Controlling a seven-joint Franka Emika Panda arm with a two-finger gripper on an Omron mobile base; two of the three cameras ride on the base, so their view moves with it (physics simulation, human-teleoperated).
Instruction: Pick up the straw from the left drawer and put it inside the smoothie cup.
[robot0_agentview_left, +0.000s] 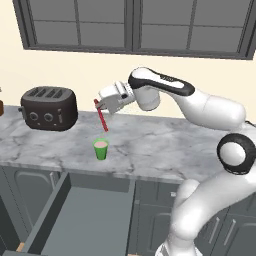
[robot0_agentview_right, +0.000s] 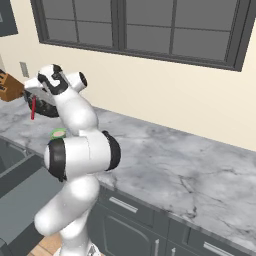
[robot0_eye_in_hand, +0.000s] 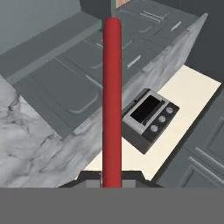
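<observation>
The left drawer (robot0_agentview_left: 82, 220) is pulled out at the front, below the counter, and its flat grey bottom is bare. Just behind it, near the front edge of the marble counter (robot0_agentview_left: 165, 150), stands the smoothie cup (robot0_agentview_left: 101, 149). Above the cup hangs the straw (robot0_agentview_left: 101, 116), tilted, with its low end a little over the cup and not in it. The gripper (robot0_agentview_left: 101, 106) holds the straw tight by its top end. Farther back on the left sits the black toaster (robot0_agentview_left: 49, 108).
</observation>
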